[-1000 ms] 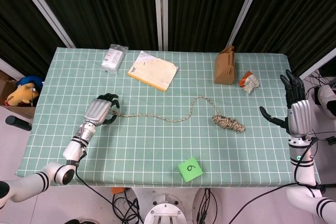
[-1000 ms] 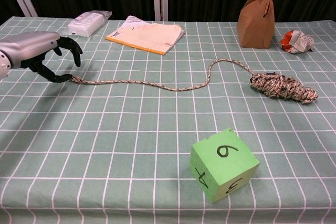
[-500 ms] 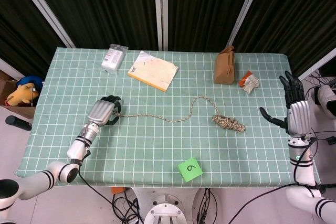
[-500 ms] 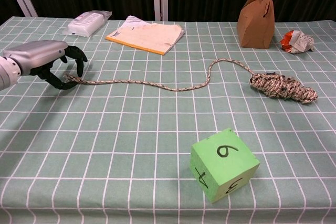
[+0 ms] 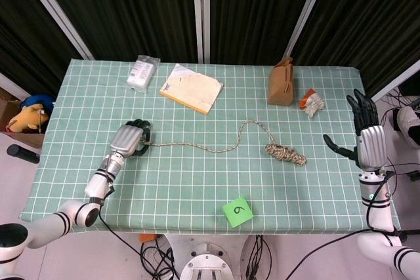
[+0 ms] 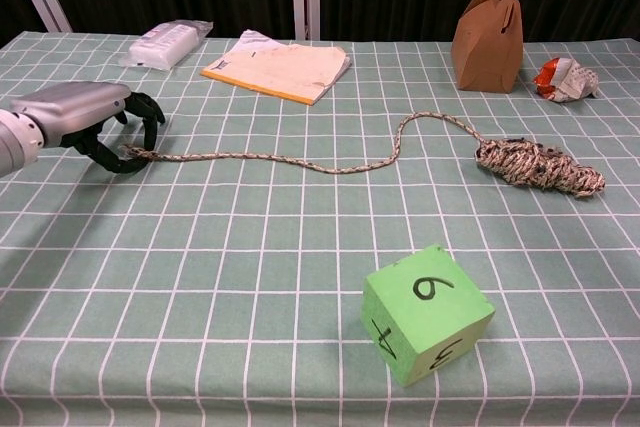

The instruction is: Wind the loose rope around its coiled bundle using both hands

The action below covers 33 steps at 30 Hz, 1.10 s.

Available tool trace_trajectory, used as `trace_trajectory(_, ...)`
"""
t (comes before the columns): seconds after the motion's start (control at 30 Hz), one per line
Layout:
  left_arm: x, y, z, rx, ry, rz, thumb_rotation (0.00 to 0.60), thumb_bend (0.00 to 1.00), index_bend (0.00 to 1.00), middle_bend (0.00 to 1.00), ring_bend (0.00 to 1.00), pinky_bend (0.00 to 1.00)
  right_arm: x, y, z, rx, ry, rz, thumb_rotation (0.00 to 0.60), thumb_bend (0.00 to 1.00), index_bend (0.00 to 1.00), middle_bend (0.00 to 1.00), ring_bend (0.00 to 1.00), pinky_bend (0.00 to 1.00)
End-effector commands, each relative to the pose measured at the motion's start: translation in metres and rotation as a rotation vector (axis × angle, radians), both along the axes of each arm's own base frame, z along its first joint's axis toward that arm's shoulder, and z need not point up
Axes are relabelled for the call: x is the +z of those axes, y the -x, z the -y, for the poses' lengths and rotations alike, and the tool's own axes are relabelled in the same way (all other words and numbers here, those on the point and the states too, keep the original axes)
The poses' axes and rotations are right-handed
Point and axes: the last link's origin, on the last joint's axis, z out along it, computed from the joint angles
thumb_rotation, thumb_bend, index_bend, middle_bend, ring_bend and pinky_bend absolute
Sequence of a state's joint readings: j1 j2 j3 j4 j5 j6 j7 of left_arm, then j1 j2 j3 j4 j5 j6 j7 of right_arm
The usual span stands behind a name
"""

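Chest view, nearest first: green cube [image 6: 428, 314] marked with a handwritten 6, at about 5 o'clock on the green checked tablecloth [image 6: 250, 277]. Farther back at 9 o'clock, left hand [image 6: 85, 122] low on the cloth, fingers curled down around the free end of the loose rope [image 6: 300, 161]; thumb and fingers appear to pinch that end. From there, rope trailing toward 3 o'clock, then looping up and over before dropping into the coiled bundle [image 6: 540, 168]. Bundle lying flat at about 3 o'clock, well apart from the left hand and from the cube.

Head view: right hand [image 5: 363, 139] raised off the table's 3 o'clock edge, fingers spread and pointing up, thumb stuck out toward the table, holding nothing, near but not touching the bundle.

Farther back, toward 12 o'clock: yellow-edged booklet [image 6: 278, 64] lying flat, white packet [image 6: 165, 42] at 11 o'clock beside it. At 1 o'clock, brown paper bag [image 6: 488, 32] standing upright; just beyond it toward 2 o'clock, crumpled red-and-white wrapper [image 6: 565, 78]. Behind the table, dark curtain panels [image 5: 262, 4].
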State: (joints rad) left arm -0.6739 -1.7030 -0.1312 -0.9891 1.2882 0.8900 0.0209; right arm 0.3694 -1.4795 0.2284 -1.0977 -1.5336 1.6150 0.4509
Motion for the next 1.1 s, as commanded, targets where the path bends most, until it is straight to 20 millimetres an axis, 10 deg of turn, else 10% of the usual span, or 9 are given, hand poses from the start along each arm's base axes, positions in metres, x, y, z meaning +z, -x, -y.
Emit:
trace_trajectory(0.03, 0.000, 0.001, 0.000, 0.000, 0.000, -0.001, 0.600, 0.36, 0.53, 0.22, 0.18, 0.27, 0.000, 0.000, 0.000, -0.001, 0.002, 0.002, 0.600, 0.15, 0.00, 0.00, 0.00, 0.00)
trace_trajectory(0.63, 0.017, -0.003, 0.000, 0.002, -0.042, 0.083, 0.600, 0.49, 0.67, 0.27, 0.20, 0.28, -0.014, 0.004, -0.002, -0.034, -0.060, -0.052, 0.600, 0.15, 0.00, 0.00, 0.00, 0.00)
trace_trajectory(1.1, 0.048, -0.006, 0.010, -0.012, -0.090, 0.118, 0.600, 0.49, 0.69, 0.28, 0.20, 0.28, -0.062, 0.032, -0.017, -0.449, -0.376, -0.323, 0.600, 0.14, 0.00, 0.06, 0.00, 0.04)
